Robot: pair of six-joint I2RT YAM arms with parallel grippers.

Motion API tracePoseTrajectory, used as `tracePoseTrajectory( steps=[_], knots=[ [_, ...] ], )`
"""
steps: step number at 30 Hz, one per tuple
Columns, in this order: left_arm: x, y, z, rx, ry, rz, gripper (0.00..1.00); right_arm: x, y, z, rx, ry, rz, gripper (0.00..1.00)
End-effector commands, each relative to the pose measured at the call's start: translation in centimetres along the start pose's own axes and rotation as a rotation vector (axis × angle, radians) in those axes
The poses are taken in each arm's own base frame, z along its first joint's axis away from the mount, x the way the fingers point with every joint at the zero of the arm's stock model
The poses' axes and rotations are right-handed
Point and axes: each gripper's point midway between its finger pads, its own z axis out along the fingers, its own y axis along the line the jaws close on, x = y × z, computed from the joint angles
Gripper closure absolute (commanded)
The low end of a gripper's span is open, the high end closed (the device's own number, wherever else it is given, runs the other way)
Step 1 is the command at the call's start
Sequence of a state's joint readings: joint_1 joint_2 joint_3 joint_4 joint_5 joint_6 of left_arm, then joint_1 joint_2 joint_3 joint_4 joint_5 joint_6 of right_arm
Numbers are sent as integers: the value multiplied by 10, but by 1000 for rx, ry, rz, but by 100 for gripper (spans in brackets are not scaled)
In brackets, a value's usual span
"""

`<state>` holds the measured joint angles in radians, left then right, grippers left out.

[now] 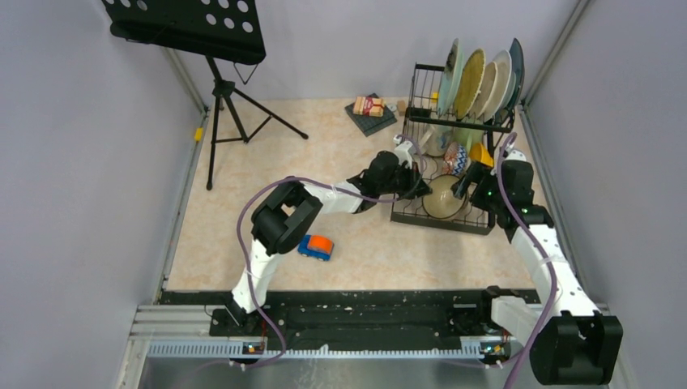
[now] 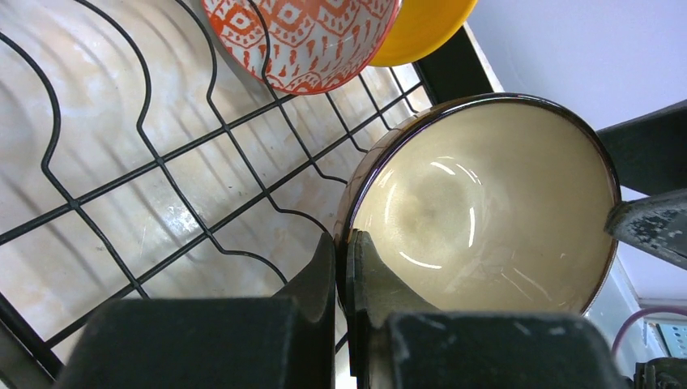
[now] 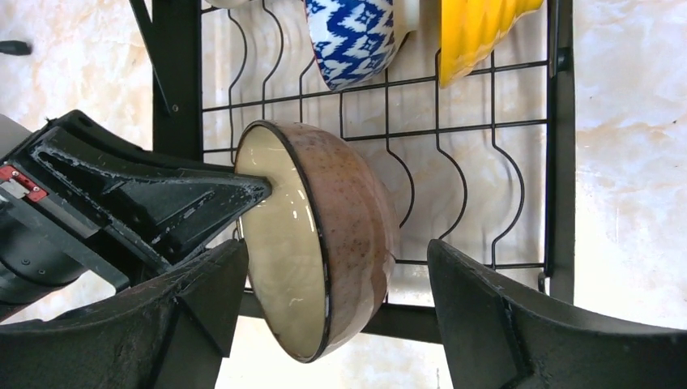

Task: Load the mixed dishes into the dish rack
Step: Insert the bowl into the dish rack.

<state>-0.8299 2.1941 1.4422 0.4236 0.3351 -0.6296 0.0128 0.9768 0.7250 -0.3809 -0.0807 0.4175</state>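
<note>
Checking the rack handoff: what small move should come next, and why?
Probably close the right gripper: its jaws stand open either side of the bowl, which sits on edge in the dish rack with the left gripper pinching its rim.

- The bowl (image 1: 444, 198) is sitting on edge in the dish rack's (image 1: 415, 89) near end, between the fingers of my right pincer (image 3: 336, 251).
- Plates (image 1: 478, 81) are standing behind it, higher up.

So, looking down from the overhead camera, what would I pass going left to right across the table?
From the left: music stand → toy car → packet → dish rack.
</note>
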Motion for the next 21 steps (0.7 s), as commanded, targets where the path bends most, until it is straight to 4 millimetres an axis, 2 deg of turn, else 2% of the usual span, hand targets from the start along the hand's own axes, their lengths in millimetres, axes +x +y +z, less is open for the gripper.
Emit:
tracePoseTrajectory(
  steps=[1, 5, 11, 15, 21],
  knots=[
    [-47, -82, -25, 273, -113, 58, 100, 6, 7, 3, -85, 29, 49, 16],
    [-52, -95, -33, 337, -127, 81, 100, 13, 11, 7, -159, 45, 101, 14],
    [-61, -108, -46, 430, -133, 91, 100, 2, 25, -1, -294, 28, 153, 12],
    [-68, -109, -52, 497, -134, 66, 100, -5, 36, -9, -363, 8, 167, 12],
    [-70, -111, -55, 507, -129, 69, 100, -6, 37, -12, -374, 15, 188, 11]
  ],
)
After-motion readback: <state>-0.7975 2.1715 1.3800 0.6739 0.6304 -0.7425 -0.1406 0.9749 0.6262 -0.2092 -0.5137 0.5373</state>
